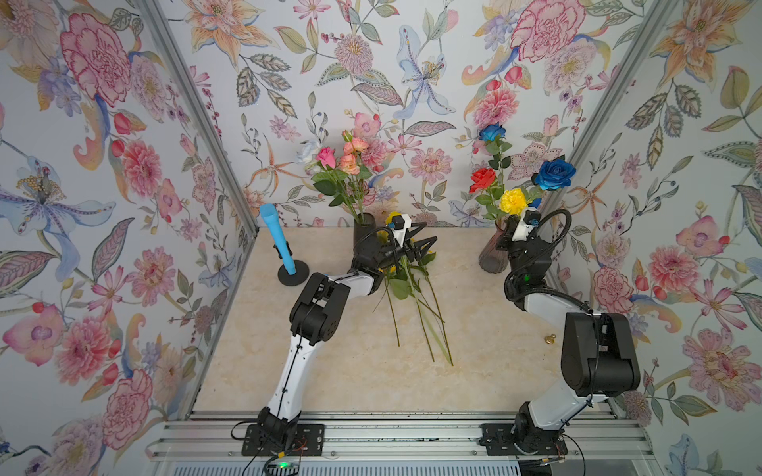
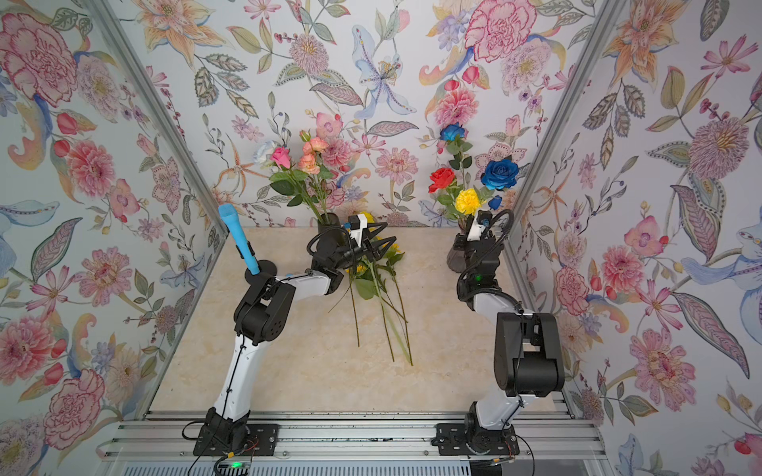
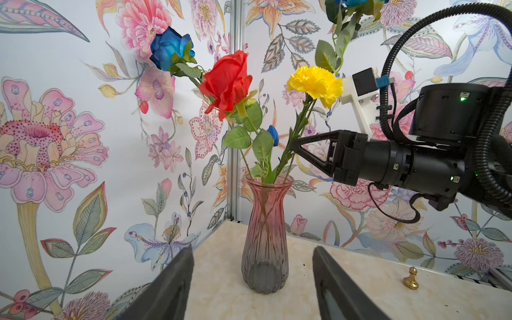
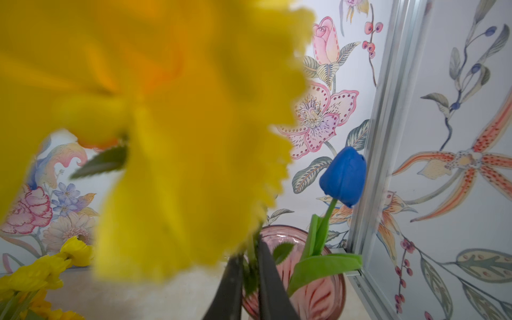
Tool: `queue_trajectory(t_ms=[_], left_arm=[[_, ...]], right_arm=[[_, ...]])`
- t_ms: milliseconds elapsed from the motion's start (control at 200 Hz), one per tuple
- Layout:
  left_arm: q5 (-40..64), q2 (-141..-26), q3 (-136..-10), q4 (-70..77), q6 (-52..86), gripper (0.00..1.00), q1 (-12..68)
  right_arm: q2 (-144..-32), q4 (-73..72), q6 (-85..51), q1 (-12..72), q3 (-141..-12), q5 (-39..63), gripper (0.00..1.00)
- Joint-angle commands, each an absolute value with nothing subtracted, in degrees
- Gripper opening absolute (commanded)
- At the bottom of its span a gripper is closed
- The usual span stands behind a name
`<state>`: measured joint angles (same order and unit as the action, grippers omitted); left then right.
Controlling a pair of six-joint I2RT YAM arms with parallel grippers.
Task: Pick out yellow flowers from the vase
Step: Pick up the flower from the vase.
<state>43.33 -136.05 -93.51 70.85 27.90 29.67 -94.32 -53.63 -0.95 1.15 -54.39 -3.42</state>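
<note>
Tabletop [image 1: 330, 371]: yellow flowers [image 1: 399, 288] lying flat in the middle, stems pointing toward the arm bases.
Left claw [image 1: 429, 233]: jaws apart, empty, above those blooms.
Right claw [image 3: 294, 144]: nearly shut around the stem of the yellow pompom [image 3: 314, 83], just above the vase rim.
Pink vase [image 3: 266, 235]: far right corner, upright, holding pompom, red rose [image 3: 227, 83], blue rose [image 3: 169, 47].
Dark vase [image 1: 364, 224]: by the back wall, holding pink roses [image 1: 325, 158].

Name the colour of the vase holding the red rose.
The vase is pink above, grey below; clearest in left wrist view.
</note>
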Motion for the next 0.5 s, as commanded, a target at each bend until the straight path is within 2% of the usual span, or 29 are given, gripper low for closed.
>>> queue_trajectory(t_ms=[0,305,495], left_arm=[[44.81,-132.80,-92.74,73.65,27.92,0.70,30.54],[46.32,-132.78,-94.68,73.47,27.64,0.72,32.68],[47.50,-134.90,-100.77,71.20,26.95,0.74,34.38]], right_arm=[[-92.12,-54.48,-2.38,0.43,-53.28,-2.24,0.13],[-91.85,-55.18,-7.54,-2.72,-51.85,2.44,0.13],[-91.67,-55.82,-9.09,-2.72,-50.91,6.43,0.13]])
